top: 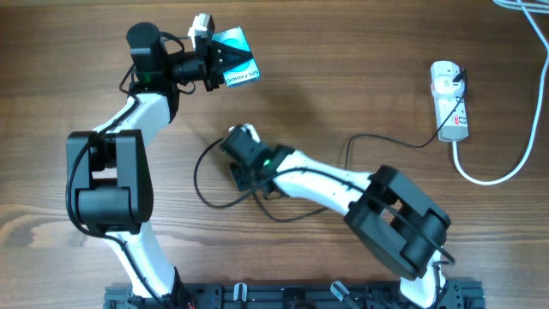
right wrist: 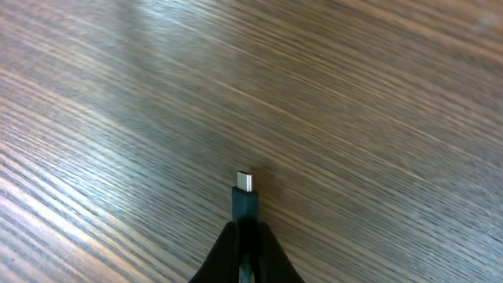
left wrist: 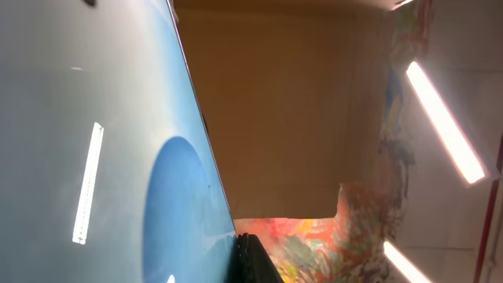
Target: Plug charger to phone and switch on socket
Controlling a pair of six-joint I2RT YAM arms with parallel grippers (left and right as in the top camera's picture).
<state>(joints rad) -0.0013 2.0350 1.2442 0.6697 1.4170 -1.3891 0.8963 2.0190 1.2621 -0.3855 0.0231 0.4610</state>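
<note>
My left gripper [top: 220,60] is shut on the phone [top: 238,57], a small flat smartphone with a turquoise screen and a white text band, held lifted and tilted at the back left. In the left wrist view the phone's screen [left wrist: 102,141] fills the left half, against my left gripper [left wrist: 255,259]. My right gripper [top: 244,176] is shut on the charger's black plug tip [right wrist: 245,200], metal end pointing forward over the wood. The thin black charger cable [top: 377,142] curves across the table to the socket [top: 449,101], a white power strip at the right.
The socket's thick white lead [top: 515,163] loops along the right edge of the wooden table [top: 343,69]. A black plug [top: 461,79] sits in the socket. A loop of black cable [top: 202,184] lies left of my right gripper.
</note>
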